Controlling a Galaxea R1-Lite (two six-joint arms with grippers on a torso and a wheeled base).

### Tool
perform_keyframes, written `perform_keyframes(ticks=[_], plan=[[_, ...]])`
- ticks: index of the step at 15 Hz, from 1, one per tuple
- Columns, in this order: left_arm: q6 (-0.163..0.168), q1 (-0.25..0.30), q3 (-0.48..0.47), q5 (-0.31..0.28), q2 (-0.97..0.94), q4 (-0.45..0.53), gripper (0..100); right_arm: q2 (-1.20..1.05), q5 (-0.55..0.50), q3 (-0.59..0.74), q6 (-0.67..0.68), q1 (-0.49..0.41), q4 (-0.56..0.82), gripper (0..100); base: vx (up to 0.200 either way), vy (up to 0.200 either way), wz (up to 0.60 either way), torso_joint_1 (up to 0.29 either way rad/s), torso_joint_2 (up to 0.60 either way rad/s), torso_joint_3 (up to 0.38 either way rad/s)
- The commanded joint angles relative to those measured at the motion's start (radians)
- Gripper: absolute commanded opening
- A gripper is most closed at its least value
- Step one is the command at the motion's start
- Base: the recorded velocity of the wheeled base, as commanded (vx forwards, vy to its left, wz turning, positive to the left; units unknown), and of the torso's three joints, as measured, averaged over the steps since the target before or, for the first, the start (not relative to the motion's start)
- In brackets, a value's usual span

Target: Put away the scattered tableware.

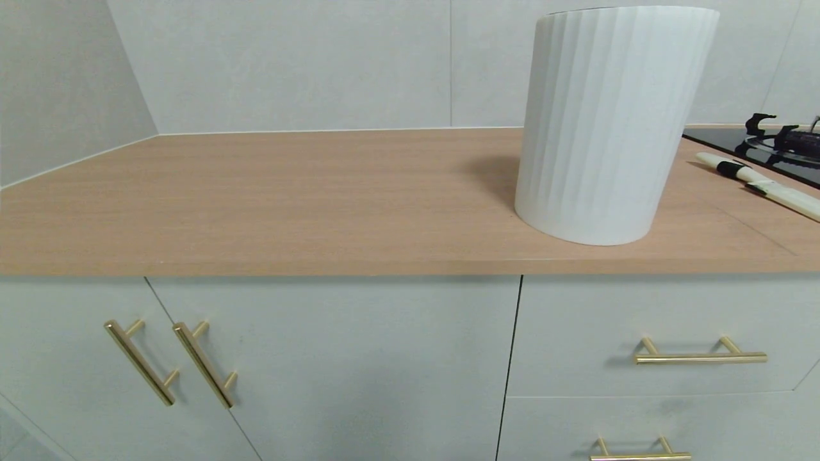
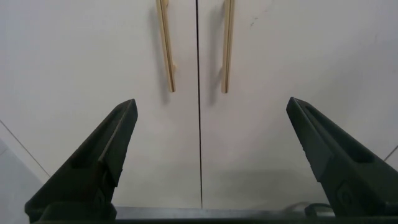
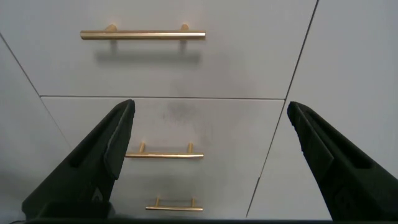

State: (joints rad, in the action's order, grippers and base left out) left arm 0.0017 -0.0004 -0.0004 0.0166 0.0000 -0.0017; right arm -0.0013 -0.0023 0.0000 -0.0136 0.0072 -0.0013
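In the head view, the one piece of tableware you can see, a cream utensil [image 1: 756, 182] with black bands, lies at the bench's [image 1: 288, 198] right edge, just beside the cooktop [image 1: 769, 150]. The tall white ribbed container [image 1: 602, 128] stands close to the front edge. Reach past it carelessly and an arm may well nudge it off or tip it. A sideways push on the utensil could slide it onto the cooktop.

In the left wrist view, your left gripper [image 2: 211, 102] is spread wide and holds nothing, facing the cabinet's door handles [image 2: 166, 46] below the bench. Raise it blindly and it may strike the bench's front edge.

In the right wrist view, the right gripper [image 3: 210, 104] is equally wide and empty, before a drawer handle [image 3: 143, 35]. It could snag there.
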Motion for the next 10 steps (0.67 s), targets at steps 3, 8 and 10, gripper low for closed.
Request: perform_keyframes(ticks=[3,8,10], plan=[[0.000,0.000,0.000,0.000,0.000,0.000,100,0.001,-0.001,0.000,0.000,0.000,0.000,100,0.000,-0.200,0.00,0.002,0.00,0.001],[-0.002,-0.001,0.000,0.000,0.000,0.000,100,0.001,-0.001,0.000,0.000,0.000,0.000,100,0.000,-0.160,0.00,-0.001,0.00,0.004],[-0.002,-0.001,0.000,0.000,0.000,0.000,100,0.001,-0.001,0.000,0.000,0.000,0.000,100,0.000,0.000,0.00,0.000,0.00,0.000]])
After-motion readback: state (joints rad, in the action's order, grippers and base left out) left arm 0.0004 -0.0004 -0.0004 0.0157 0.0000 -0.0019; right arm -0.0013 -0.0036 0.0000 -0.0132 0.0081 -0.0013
